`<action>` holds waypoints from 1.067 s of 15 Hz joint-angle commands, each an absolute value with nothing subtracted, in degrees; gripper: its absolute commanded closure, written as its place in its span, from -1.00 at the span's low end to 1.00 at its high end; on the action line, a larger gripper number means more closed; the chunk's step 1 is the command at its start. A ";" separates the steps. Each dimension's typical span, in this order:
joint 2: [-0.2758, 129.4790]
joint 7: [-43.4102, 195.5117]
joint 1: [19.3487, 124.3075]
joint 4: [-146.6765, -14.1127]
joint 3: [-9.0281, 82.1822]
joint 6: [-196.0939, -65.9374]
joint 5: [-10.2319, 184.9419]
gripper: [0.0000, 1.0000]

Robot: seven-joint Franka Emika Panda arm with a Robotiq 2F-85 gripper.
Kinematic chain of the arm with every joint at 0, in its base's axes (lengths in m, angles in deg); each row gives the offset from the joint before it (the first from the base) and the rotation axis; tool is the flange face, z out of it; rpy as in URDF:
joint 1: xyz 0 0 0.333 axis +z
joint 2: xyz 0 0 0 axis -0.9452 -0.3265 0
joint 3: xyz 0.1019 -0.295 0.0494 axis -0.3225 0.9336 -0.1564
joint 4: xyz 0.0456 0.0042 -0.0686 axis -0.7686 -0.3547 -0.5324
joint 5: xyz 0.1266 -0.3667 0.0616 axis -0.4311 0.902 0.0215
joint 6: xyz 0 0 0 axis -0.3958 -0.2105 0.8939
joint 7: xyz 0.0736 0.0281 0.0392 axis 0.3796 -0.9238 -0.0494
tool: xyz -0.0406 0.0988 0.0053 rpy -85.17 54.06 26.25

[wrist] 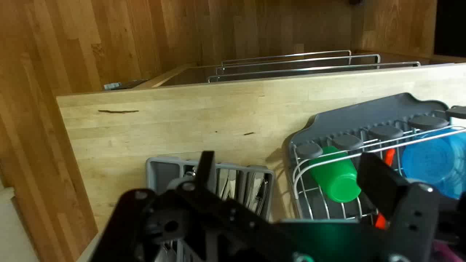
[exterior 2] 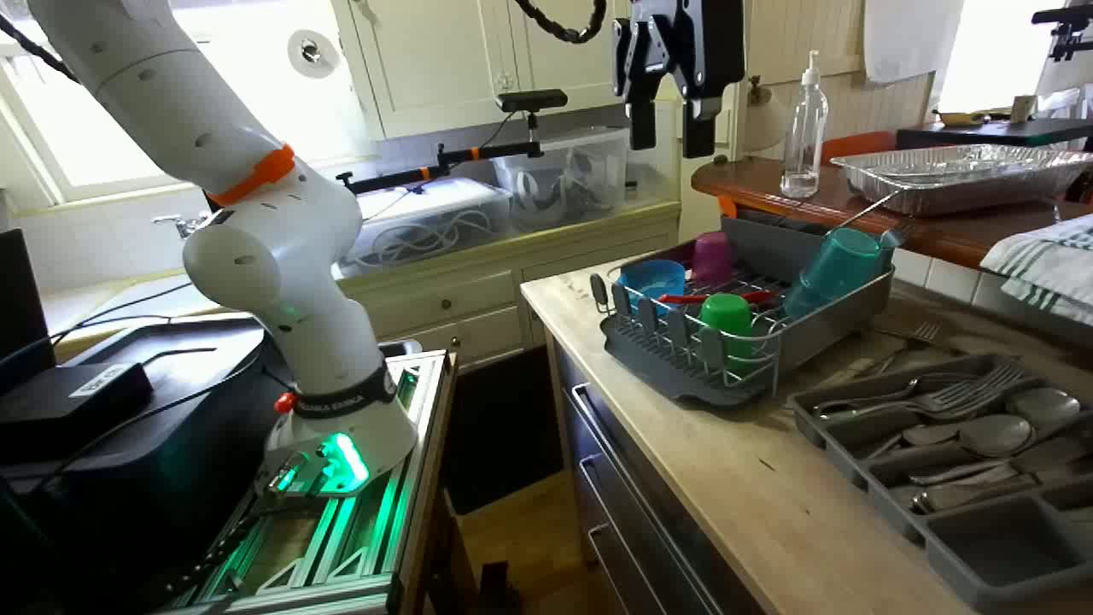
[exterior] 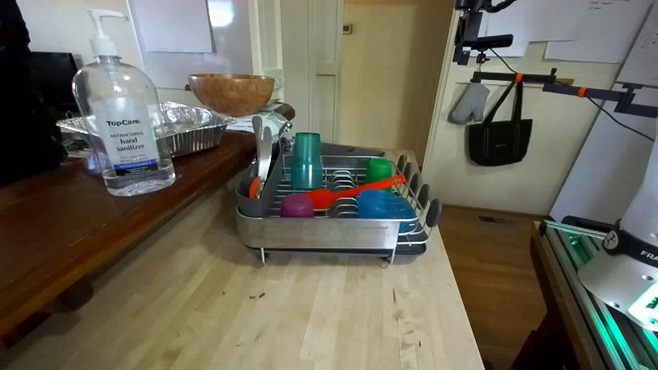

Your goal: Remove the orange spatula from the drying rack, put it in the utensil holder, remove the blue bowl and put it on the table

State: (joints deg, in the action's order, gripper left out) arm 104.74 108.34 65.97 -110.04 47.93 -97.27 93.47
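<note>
On the pale wood table, the silver drying rack holds a purple cup, a green cup, a tall teal cup and the blue bowl. The teal cup looks tipped to one side in an exterior view. At the rack's end by the dark brown counter, a gray utensil holder has metal things sticking up out of it. A big clear bottle of hand sanitizer stands on the counter, and a shiny foil pan is behind it. A gray tray full of forks and spoons sits near the rack on the table. The black gripper hangs up high, higher than the rack, and its jaws stand wide apart.

The orange spatula lies in the rack with things all around it. Its handle runs between the green cup and the blue bowl, and its flat end lies between the purple cup and the teal cup. The spatula is long, thin and bright red-orange. Its handle slants up in an exterior view. In the wrist view the gripper covers its middle, so only two bits show.
</note>
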 commanded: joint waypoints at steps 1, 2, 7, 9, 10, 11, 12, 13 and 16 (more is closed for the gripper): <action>104.65 108.49 65.53 -109.92 47.57 -97.19 93.29 -1.00; 104.65 108.49 65.53 -109.92 47.57 -97.19 93.29 -1.00; 104.65 108.49 65.53 -109.92 47.57 -97.19 93.29 -1.00; 104.65 108.49 65.53 -109.92 47.57 -97.19 93.29 -1.00; 104.65 108.49 65.53 -109.92 47.57 -97.19 93.29 -1.00; 104.65 108.49 65.53 -109.92 47.57 -97.19 93.29 -1.00; 104.65 108.49 65.53 -109.92 47.57 -97.19 93.29 -1.00; 104.65 108.49 65.53 -109.92 47.57 -97.19 93.29 -1.00; 103.26 110.94 65.90 -110.41 48.61 -100.41 92.84 -1.00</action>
State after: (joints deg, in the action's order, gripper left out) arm 104.68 108.34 65.94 -110.04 47.93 -97.63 93.47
